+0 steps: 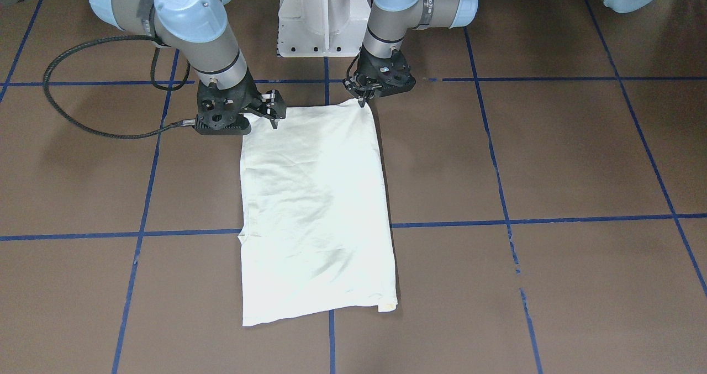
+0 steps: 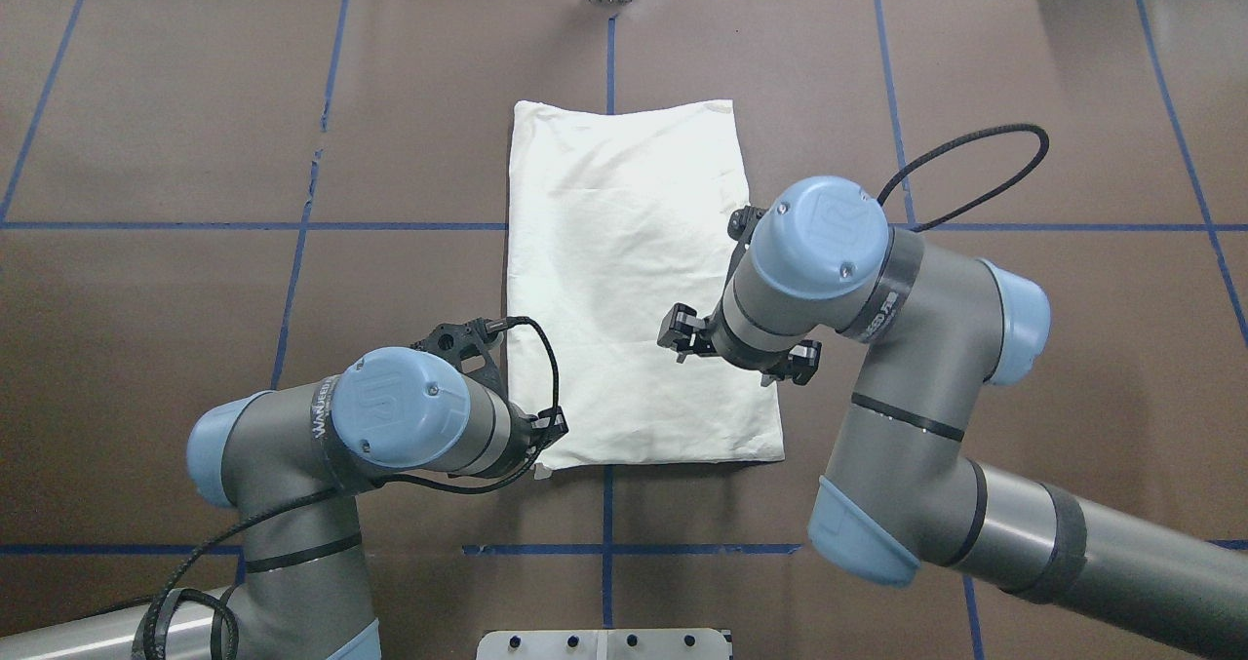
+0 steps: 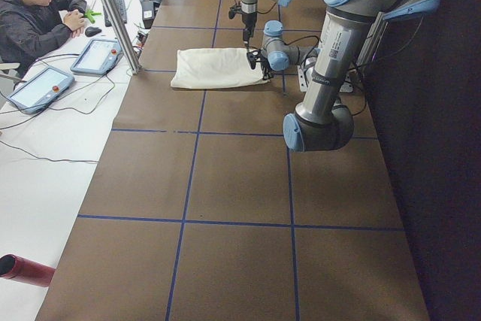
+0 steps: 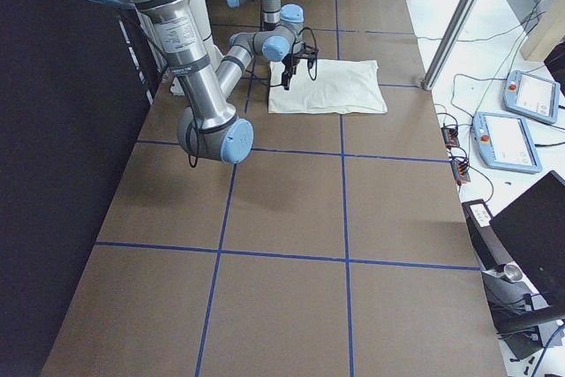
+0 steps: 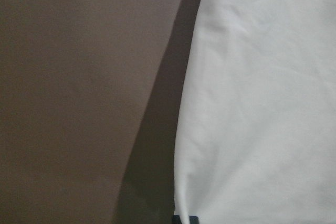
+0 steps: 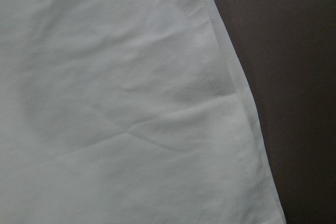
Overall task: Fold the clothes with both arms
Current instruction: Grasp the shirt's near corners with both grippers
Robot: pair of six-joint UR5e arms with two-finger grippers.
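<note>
The clothes are one cream-white shirt [image 1: 315, 208], folded into a long rectangle with its plain side up, in the middle of the brown table [image 2: 146, 299]. My left gripper [image 1: 362, 102] is at the shirt's near corner on its own side, its fingers pinched together on the slightly raised corner. The left wrist view shows the shirt's edge [image 5: 262, 103] close up. My right gripper [image 1: 274, 114] hangs low over the other near corner with its fingers apart and nothing between them. Cloth, its hem and the table beyond fill the right wrist view.
The white pedestal [image 1: 323, 15] stands just behind the shirt's near edge. A black cable [image 1: 83, 120] loops in the air beside the right arm. A person [image 3: 30, 13] sits at a side table with tablets [image 3: 98, 54]. Blue tape lines cross the table.
</note>
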